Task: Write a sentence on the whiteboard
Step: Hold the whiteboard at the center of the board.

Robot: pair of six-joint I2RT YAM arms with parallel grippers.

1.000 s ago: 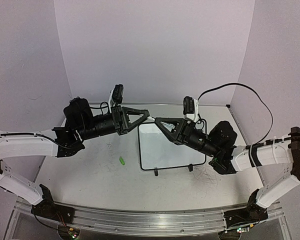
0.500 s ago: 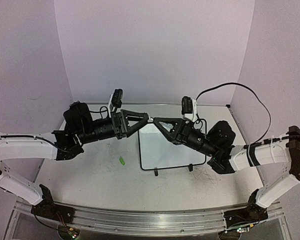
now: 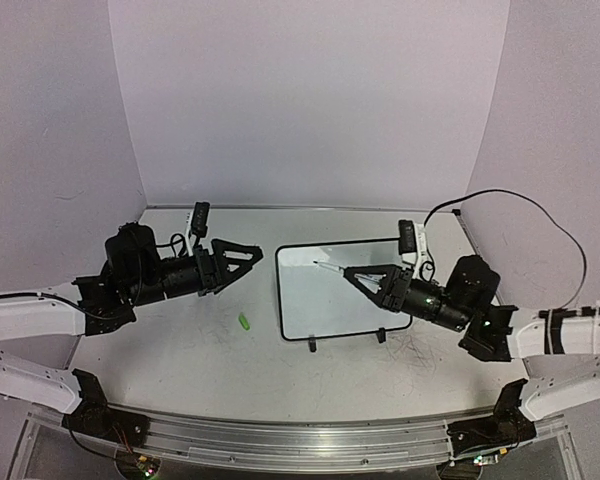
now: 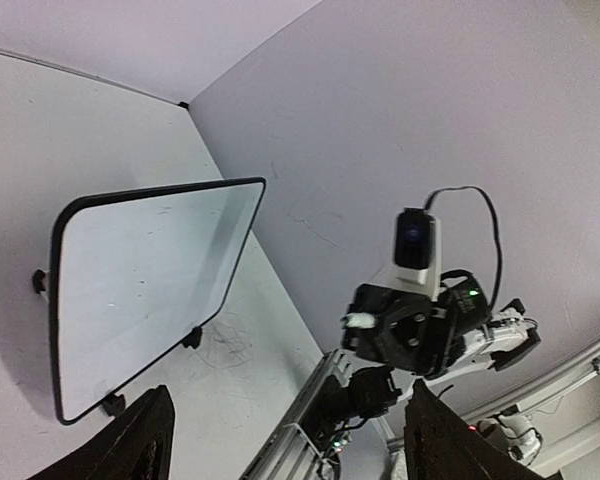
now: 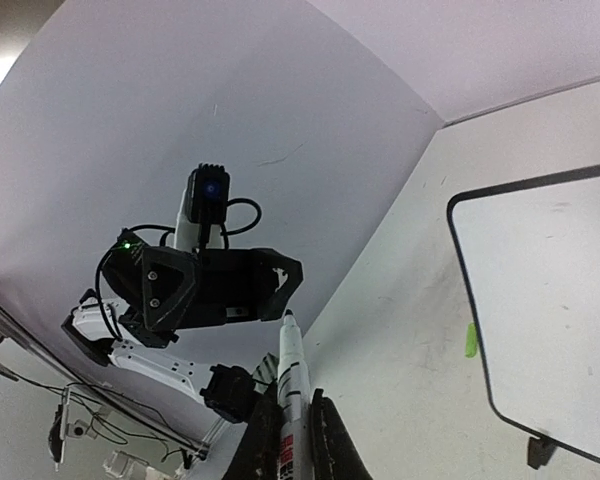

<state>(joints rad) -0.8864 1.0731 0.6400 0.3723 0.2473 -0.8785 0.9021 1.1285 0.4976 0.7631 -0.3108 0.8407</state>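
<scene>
Overhead view: the whiteboard stands at the centre of the table, between the two arms. Its two black feet sit at its near edge. Its black frame encloses a glossy white face. The left wrist view shows only faint smudges on that face.

Left of the board, the left gripper hangs above the table with its jaws spread wide and nothing between them. It points right, toward the board's far-left corner. In the left wrist view its two dark fingers frame the bottom of the picture, well apart. The board lies beyond them on the left and the right arm faces them on the right.

To the right, the right gripper is clamped on a white marker. The marker's tip points left over the far part of the board. Whether the tip touches the surface cannot be told from above. In the right wrist view the marker rises between the closed fingers and points toward the left arm. The board's left edge appears on the right of that picture.

A small green piece lies on the table just left of the board's near-left corner, apart from the frame. It also shows in the right wrist view. Faint scribble marks cover the table near the board's right foot.
</scene>
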